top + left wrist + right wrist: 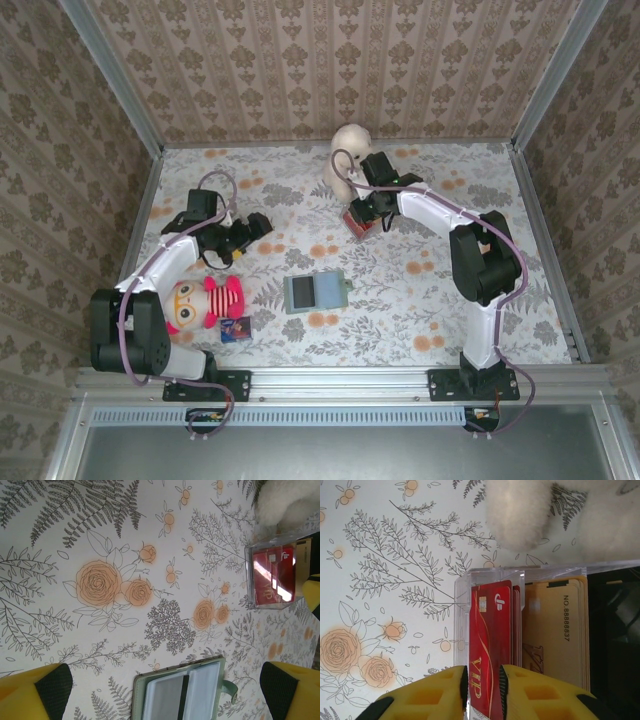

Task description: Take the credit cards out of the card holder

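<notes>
Your right gripper [483, 692] narrowly brackets the red credit card [490, 630] in the clear box [462, 630]; you cannot tell whether it's clamped. Your left gripper [167, 687] gapes wide, with the open card holder [202, 692] just ahead.

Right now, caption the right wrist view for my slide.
Right claw flanks a red VIP card in a clear box beside tan cards.

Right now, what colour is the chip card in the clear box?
The card is red with gold lettering; best in right wrist view.

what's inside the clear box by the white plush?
Red VIP cards stand in the clear box, tan numbered cards beside them. Right hand straddles the front one; those behind are covered.
</notes>
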